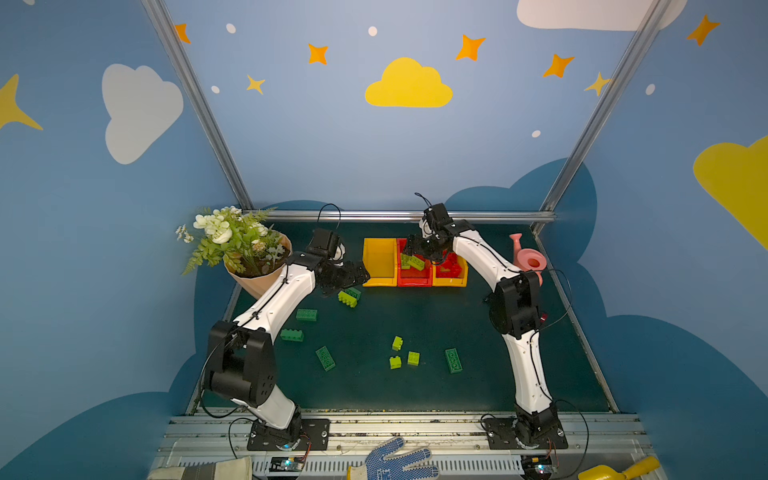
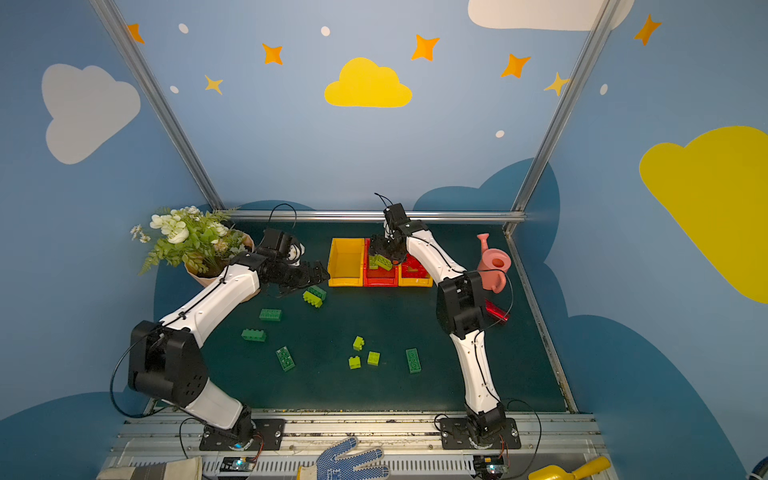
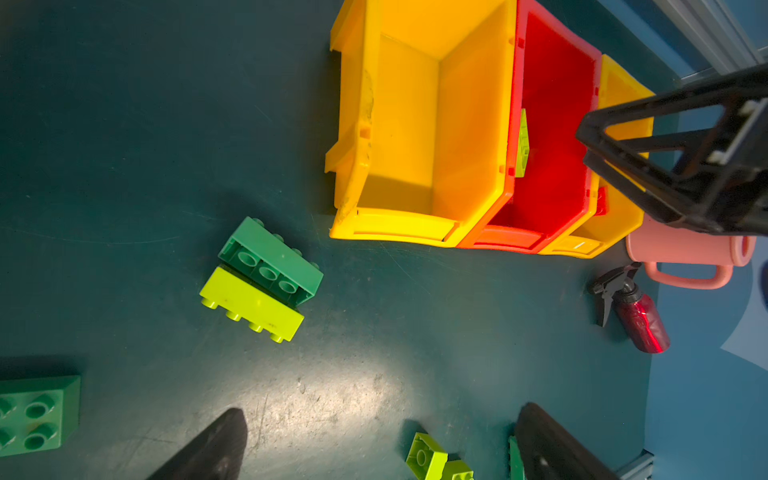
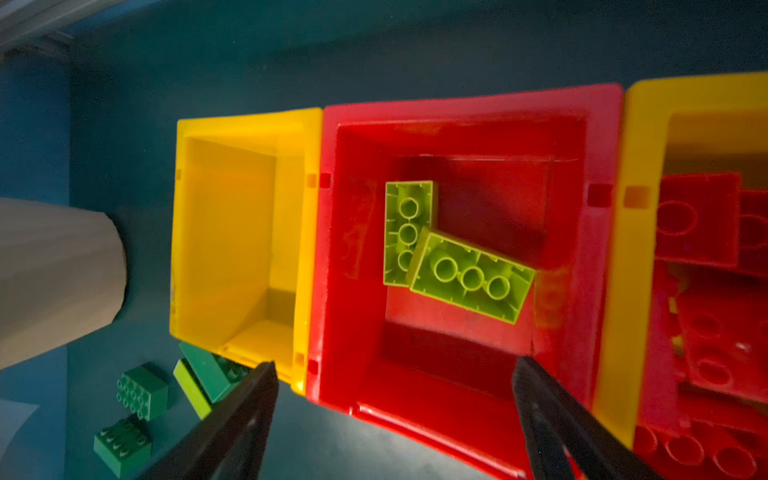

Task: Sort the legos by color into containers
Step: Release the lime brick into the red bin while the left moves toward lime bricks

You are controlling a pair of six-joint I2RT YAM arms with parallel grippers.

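A: Looking into the red bin [image 4: 357,291]: finding two lime legos [image 4: 469,276] lying underside-up, overlapping
B: Seeing red legos [image 4: 706,332] heaping in the yellow bin [image 4: 636,291] beside it
A: Hovering above with the right gripper [image 4: 395,419] spread wide, gripping nothing
B: Holding the left gripper [image 3: 378,453] agape and empty, near loose green legos [image 3: 266,274] lying on the mat [image 3: 124,166]

both top views are brightly and evenly lit from overhead, with soft shadows on the mat [image 1: 415,316], a glare streak along the rear metal rail [image 1: 407,216], and wide-angle bowing of the frame posts [image 1: 195,104] toward the edges. the left wrist view shows a bright pool of light on the mat, exposing scratches, with dim corners. the right wrist view is soft and smeared, notably at the rim of the red container [image 4: 457,104], with the mat beyond it in gloom.
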